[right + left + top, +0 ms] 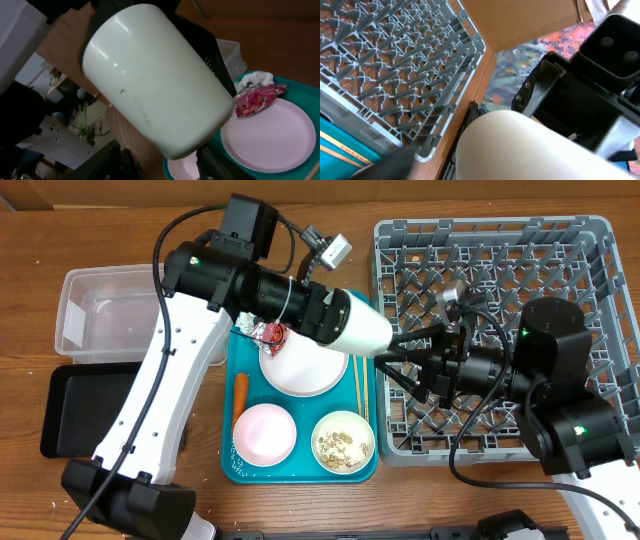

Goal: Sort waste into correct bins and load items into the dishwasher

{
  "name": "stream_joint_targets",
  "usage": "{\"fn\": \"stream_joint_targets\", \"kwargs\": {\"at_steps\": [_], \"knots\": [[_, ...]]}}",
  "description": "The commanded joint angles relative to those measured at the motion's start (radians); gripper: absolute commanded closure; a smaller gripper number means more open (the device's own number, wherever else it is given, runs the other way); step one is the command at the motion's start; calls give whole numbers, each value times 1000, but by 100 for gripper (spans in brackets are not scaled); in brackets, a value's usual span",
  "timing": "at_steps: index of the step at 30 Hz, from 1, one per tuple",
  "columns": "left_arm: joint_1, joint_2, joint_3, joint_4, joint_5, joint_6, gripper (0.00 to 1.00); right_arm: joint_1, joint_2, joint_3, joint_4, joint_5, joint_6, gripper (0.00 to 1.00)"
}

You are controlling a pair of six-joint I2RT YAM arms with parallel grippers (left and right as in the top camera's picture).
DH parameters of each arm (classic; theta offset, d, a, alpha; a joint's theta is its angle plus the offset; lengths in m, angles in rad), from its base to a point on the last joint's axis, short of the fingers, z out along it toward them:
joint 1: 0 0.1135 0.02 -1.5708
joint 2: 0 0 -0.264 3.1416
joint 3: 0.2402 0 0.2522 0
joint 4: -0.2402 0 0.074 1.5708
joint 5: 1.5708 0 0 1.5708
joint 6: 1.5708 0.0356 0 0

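Here we are at the counter, and the white cup point(358, 328) is up in the air, lying on its side above the gap between the teal tray point(229, 465) and the grey dish rack point(500, 250). The left end effector point(322, 308) is letting go of the cup's near end, black fingers around its wall. Facing it from over the rack, the right end effector point(400, 355) has its fingers half open and closing, at the cup's free end; I cannot tell from here whether they touch it. Down on the teal tray, a large pale plate point(300, 370) sits under the left arm, with the red shiny wrapper point(270, 333) on its far rim and the crumpled white napkin point(247, 323) just beyond that. The small orange carrot point(240, 395) lies along the tray's left side, the wooden chopsticks point(358, 385) along its right. Nearer to me there's a pale pink dish point(265, 432) beside a white bowl point(343, 442) of beige nut bits. Off to the left stand the clear tub point(100, 315) and the black tray point(75, 410).
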State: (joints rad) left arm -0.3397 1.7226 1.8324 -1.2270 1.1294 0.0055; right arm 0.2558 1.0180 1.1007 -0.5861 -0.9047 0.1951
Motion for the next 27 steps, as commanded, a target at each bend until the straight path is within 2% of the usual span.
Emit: {"fn": "stream_joint_targets", "kwargs": {"at_steps": [1,7,18,22,25,27], "knots": [[16,-1,26,4,-46,12,0,-2,-47,25,-26,115,-13,51],[73,-4,31,4,-64,-5,0,-26,-153,25,-102,322,-13,54],[70,-4,31,14,-40,-5,0,-28,-153,24,-135,320,-13,54],[70,-4,31,20,18,-5,0,-28,-151,24,-147,324,-39,48],[68,-4,31,24,-23,-3,15,-28,-152,24,-188,397,-30,45],[53,-4,31,18,-115,-3,19,-28,-152,24,-241,533,48,39]]}}
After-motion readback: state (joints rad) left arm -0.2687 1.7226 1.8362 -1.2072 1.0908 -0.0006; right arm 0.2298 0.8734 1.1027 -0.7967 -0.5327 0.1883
